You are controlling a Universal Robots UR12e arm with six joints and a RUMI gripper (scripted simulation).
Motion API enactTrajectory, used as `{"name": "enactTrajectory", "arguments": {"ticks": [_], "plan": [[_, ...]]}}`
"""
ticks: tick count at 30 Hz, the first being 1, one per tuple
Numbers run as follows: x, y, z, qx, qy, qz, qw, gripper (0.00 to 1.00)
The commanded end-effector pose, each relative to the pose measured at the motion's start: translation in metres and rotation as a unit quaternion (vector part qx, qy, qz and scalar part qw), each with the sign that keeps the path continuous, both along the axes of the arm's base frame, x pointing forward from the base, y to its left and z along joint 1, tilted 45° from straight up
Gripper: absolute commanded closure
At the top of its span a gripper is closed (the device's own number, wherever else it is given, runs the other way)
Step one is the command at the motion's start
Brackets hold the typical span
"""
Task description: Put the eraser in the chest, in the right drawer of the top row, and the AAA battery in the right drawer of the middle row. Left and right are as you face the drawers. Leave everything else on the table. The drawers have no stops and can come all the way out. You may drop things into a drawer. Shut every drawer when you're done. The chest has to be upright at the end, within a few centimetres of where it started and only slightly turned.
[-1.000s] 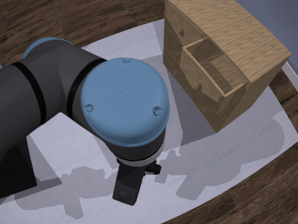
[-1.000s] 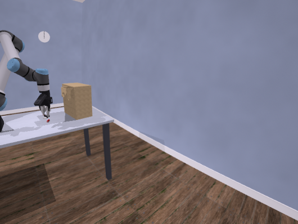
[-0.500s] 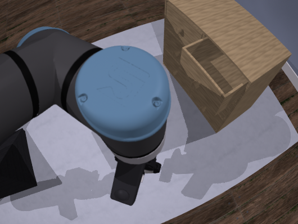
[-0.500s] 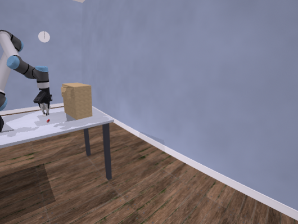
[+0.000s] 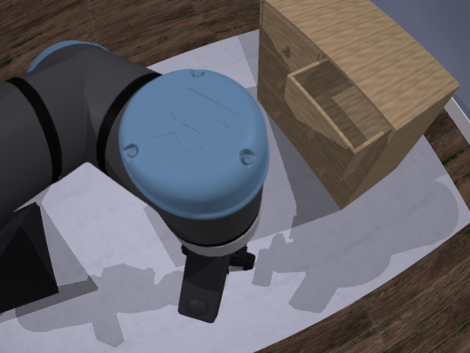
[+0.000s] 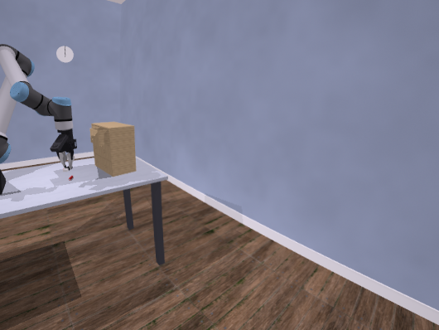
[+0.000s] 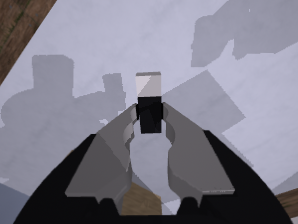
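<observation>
Grips the eraser [image 7: 149,95] by its black part, with the gripper [image 5: 227,276] [image 6: 67,167] [image 7: 150,104] nearly closed and its white end sticking out beyond the fingertips. Holds it over the table [image 5: 111,213] [image 6: 124,185], well apart from the chest [image 5: 381,58] [image 6: 123,151]. Faces an open drawer [image 5: 320,115], top row, right. On the blue cap [image 5: 195,137], bears faint raised marks, too faint to read. Near the gripper, on the table, shows a small red item [image 6: 70,177], too small to identify.

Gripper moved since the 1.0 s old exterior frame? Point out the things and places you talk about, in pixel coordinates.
Yes, up slightly: the gripper [image 5: 203,280] [image 6: 68,167] [image 7: 150,104] stands higher against the chest [image 5: 399,71] [image 6: 123,150] in the exterior view.
</observation>
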State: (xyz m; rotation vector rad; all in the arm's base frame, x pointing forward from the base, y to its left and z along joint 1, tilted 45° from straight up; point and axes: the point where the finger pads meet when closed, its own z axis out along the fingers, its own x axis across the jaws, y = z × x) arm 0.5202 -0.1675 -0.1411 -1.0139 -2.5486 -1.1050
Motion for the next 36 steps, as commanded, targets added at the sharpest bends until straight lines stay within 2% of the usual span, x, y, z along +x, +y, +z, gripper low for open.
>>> {"name": "enactTrajectory", "arguments": {"ticks": [1, 6, 12, 17, 21, 23, 29, 32, 36], "plan": [[0.002, 0.0, 0.001, -0.003, -0.023, 0.022, 0.999, 0.89], [0.004, 0.001, 0.003, -0.006, -0.044, 0.043, 0.998, 0.89], [0.009, 0.003, 0.006, -0.014, -0.098, 0.098, 0.99, 0.89], [0.015, 0.006, 0.01, -0.022, -0.157, 0.157, 0.975, 0.89], [0.02, 0.01, 0.014, -0.03, -0.209, 0.21, 0.954, 0.89], [0.02, 0.01, 0.014, -0.03, -0.209, 0.21, 0.954, 0.89], [0.029, 0.016, 0.021, -0.041, -0.294, 0.296, 0.908, 0.89], [0.034, 0.019, 0.025, -0.047, -0.337, 0.339, 0.877, 0.89], [0.04, 0.024, 0.031, -0.055, -0.393, 0.396, 0.828, 0.89]]}}
